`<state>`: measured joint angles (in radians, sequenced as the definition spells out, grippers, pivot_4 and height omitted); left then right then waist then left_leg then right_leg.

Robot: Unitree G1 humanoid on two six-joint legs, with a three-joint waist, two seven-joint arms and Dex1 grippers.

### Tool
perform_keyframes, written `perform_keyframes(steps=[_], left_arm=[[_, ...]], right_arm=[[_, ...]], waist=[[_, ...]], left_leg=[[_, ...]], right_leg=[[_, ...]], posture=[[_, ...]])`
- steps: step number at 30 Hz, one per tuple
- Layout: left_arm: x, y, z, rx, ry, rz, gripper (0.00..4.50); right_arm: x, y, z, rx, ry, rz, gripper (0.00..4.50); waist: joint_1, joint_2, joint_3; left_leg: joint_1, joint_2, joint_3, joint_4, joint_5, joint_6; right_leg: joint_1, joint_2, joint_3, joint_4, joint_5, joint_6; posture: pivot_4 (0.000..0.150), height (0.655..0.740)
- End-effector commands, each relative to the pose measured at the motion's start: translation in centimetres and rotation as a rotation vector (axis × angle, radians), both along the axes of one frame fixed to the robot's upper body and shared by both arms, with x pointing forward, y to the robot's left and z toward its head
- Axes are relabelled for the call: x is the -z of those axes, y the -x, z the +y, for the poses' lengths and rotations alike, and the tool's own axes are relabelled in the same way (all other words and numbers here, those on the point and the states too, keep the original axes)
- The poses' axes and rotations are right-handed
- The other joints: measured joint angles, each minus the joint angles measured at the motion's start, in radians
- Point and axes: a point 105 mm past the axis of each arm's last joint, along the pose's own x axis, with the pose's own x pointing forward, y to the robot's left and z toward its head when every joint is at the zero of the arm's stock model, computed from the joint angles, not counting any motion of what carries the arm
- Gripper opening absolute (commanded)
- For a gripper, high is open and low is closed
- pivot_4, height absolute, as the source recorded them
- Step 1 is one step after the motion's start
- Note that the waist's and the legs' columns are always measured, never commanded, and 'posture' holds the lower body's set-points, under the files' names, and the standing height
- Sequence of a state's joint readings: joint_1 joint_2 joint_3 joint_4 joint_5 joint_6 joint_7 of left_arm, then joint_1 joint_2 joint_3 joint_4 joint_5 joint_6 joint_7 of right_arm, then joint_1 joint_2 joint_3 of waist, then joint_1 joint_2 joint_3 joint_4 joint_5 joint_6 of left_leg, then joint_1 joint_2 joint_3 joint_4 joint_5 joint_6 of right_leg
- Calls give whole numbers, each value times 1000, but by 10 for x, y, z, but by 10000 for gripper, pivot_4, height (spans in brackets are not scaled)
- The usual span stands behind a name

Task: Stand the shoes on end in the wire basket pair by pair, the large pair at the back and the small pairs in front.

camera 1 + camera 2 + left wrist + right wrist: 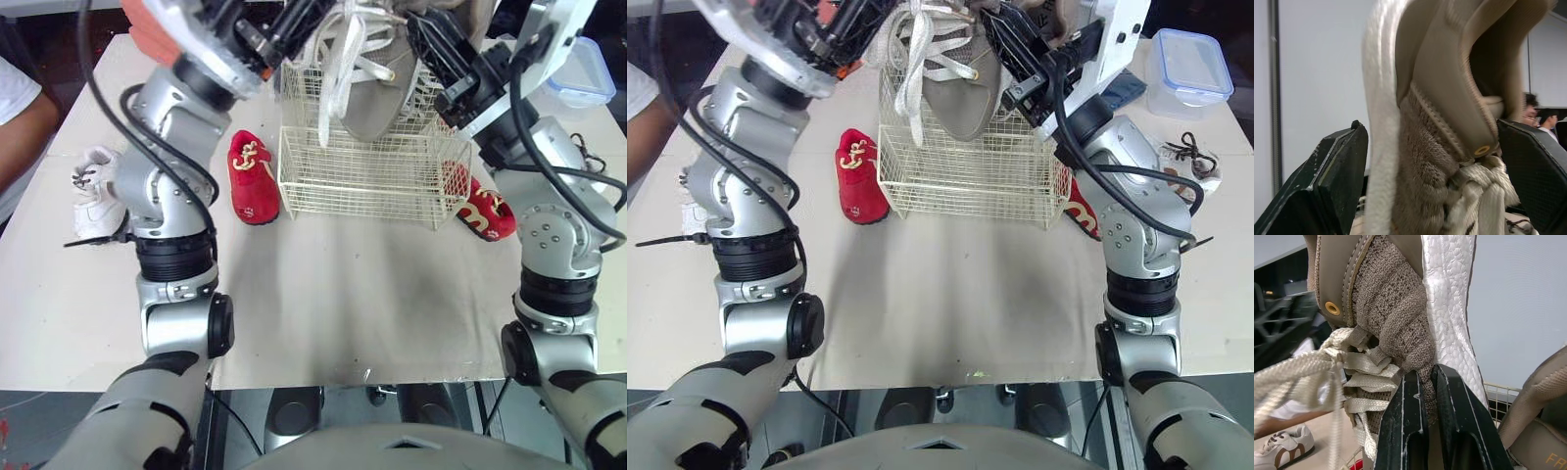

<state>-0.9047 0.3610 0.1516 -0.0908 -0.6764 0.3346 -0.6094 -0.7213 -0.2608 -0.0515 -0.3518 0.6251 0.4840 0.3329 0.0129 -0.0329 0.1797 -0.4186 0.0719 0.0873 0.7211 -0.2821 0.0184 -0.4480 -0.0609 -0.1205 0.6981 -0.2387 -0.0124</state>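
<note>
One broad pale table [343, 294] carries everything. At its far middle sits the cream wire basket [362, 181], open at the top. A large taupe knit sneaker [377, 93] hangs toe-down over the basket's back half. Its toe is inside the wire walls, its heel is well above the rim, and its long pale laces trail down the front.

Only the right gripper has hold of it near the top. The left gripper [1430, 125] spreads wide across the shoe, one finger by the white sole and the other against the laces. The right gripper [1426, 372] has its fingers pinched nearly together on the knit upper. The right wrist view also shows an edge of a second taupe shoe [1542, 431] by the basket wire; how it stands cannot be told.

A lidded plastic container [1185, 64] rests at the far right corner. One red slipper [252, 176] lies just left of the basket, and the other red slipper [485, 211] lies against its right side. A small white shoe [98, 191] lies further left, near a person's arm [20, 117].
</note>
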Motion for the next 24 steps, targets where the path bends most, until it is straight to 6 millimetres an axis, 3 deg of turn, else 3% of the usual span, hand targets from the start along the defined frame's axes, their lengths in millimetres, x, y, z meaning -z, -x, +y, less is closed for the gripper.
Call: perform_keyframes(steps=[1, 2, 4, 10, 12, 19, 20, 21, 23, 24], left_arm=[[-18, 1, 1, -30, 25, -42, 44453], [-19, 0, 1, -32, 34, -40, 44453], [-21, 0, 1, -22, 44, -38, 37235], [-20, 2, 0, -9, 43, -35, 9786], [-20, 2, 0, -10, 46, -28, 4459], [-26, 8, 3, -36, 96, -46, 2998], [-29, 9, 5, -45, 109, -55, 2986], [-31, 10, 6, -54, 123, -65, 2985], [-39, 13, 10, -68, 164, -87, 2946], [-41, 14, 12, -73, 182, -95, 2946]], right_arm=[[-13, 17, 1, -17, -6, -99, 0], [-12, 17, 1, -16, -2, -100, 0], [-11, 17, 1, -12, -1, -100, 0], [-10, 18, 0, -6, 0, -99, 0], [-10, 18, -1, -6, 0, -99, 0], [-9, 22, 2, -69, 5, -77, 0], [-9, 24, 2, -94, 3, -73, 6621], [-9, 26, 2, -109, 8, -73, 9532], [-9, 29, 1, -123, 15, -74, 19591], [-9, 30, 0, -127, 17, -73, 27021]], waist=[[-1, 0, 0], [-1, 0, 0], [-1, 0, 0], [-1, 0, 0], [-1, 0, 0], [0, 0, 0], [0, 0, 0], [0, 0, 0], [0, 0, 0], [0, 0, 0]], left_leg=[[0, 0, 0, 0, 0, 0], [0, 0, 0, 0, 0, 0], [0, 0, 0, 0, 0, 0], [0, 0, 0, 0, 0, 0], [0, 0, 0, 0, 0, 0], [0, 0, 0, 0, 0, 0], [0, 0, 0, 0, 0, 0], [0, 0, 0, 0, 0, 0], [0, 0, -1, 0, 0, 0], [0, 0, -1, 0, 0, 0]], right_leg=[[0, 0, 0, 0, 0, 0], [0, 0, 0, 0, 0, 0], [0, 0, 0, 0, 0, 0], [0, 0, 0, 0, 0, 0], [0, 0, 0, 0, 0, 0], [0, 0, 0, 0, 0, 0], [0, 0, 0, 0, 0, 0], [0, 0, 0, 0, 0, 0], [0, 0, 0, 0, 0, 0], [0, 0, 0, 0, 0, 0]], posture=[[1500, 6860], [1500, 6860], [1500, 6860], [1500, 6860], [1500, 6860], [1500, 6860], [1500, 6860], [1500, 6860], [1500, 6860], [1500, 6860]])
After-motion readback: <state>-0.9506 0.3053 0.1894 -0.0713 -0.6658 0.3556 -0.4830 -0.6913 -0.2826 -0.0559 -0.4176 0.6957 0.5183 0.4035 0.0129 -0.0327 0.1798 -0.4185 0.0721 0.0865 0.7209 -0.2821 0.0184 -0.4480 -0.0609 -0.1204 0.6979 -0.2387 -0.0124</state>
